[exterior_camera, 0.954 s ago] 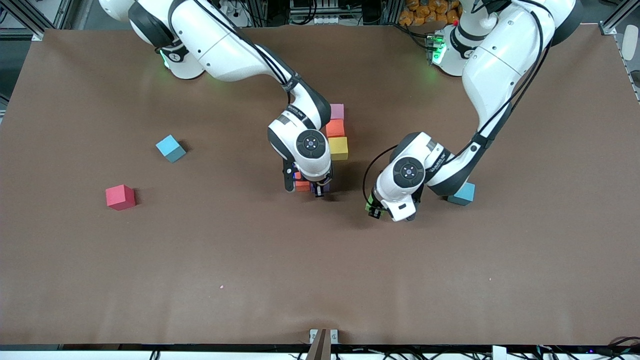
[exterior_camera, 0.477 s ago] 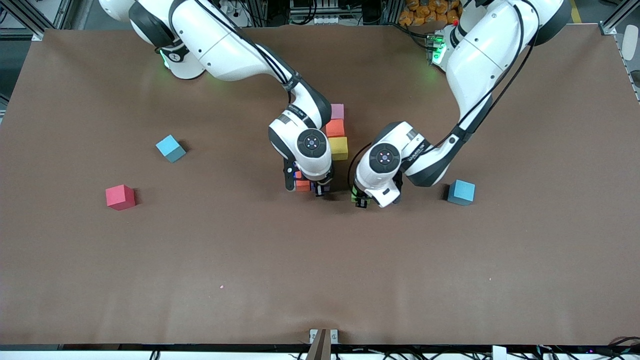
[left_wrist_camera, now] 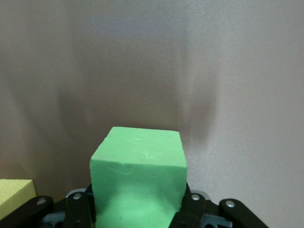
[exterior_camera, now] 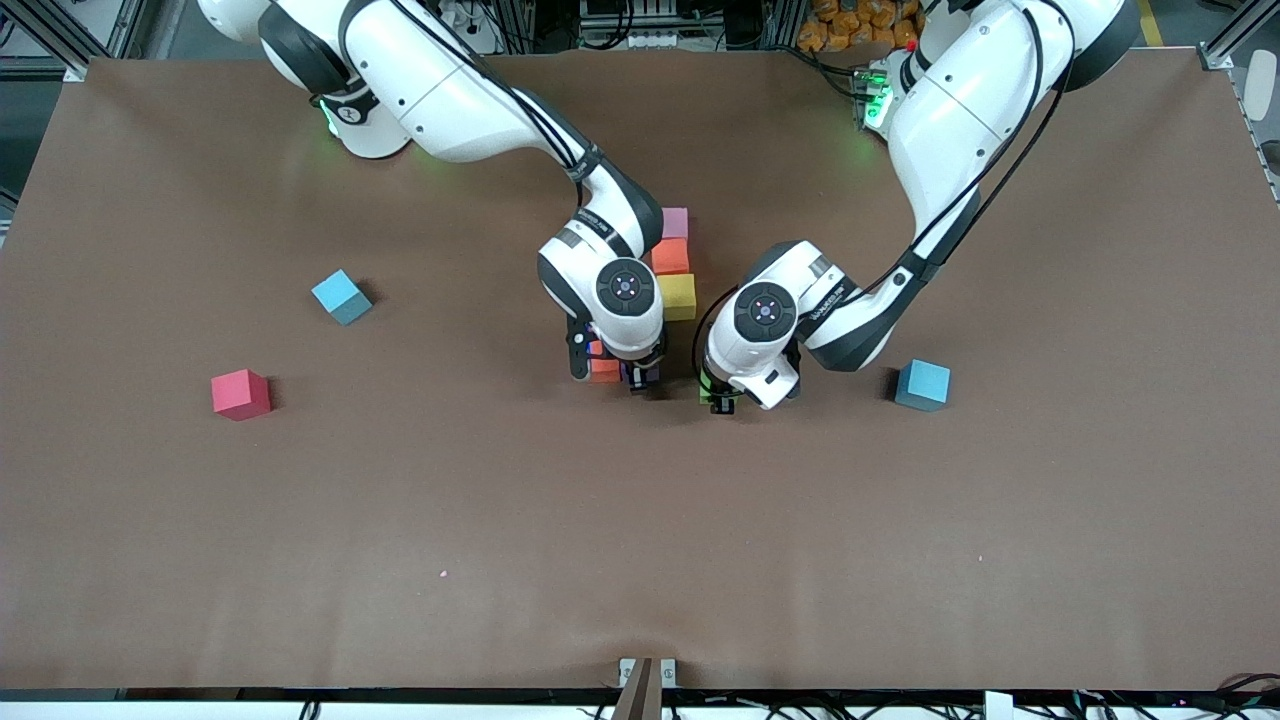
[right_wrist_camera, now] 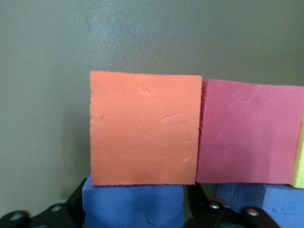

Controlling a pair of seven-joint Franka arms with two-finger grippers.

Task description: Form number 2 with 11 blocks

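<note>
The number 2 stands partly built mid-table, much of it hidden under my right arm. A pink block (exterior_camera: 675, 222), an orange block (exterior_camera: 670, 257) and a yellow block (exterior_camera: 677, 296) show in a column. Its nearest visible row has an orange block (exterior_camera: 603, 370) (right_wrist_camera: 145, 128) and a purple block (exterior_camera: 632, 375) (right_wrist_camera: 133, 204). My right gripper (exterior_camera: 640, 380) (right_wrist_camera: 135, 211) is down around a blue block. A pink block (right_wrist_camera: 247, 130) lies beside the orange one. My left gripper (exterior_camera: 722, 395) (left_wrist_camera: 137, 211) is shut on a green block (exterior_camera: 712, 390) (left_wrist_camera: 137, 175), just above the table beside the figure. A red block (exterior_camera: 240, 393) lies alone.
Two light-blue cubes lie apart from the figure, one (exterior_camera: 341, 296) toward the right arm's end and one (exterior_camera: 922, 385) toward the left arm's end, close to the left arm's elbow. A yellow corner (left_wrist_camera: 14, 199) shows in the left wrist view.
My left arm has carried the green block from beside the light-blue cube toward the figure. The right arm has stayed over the blue block.
</note>
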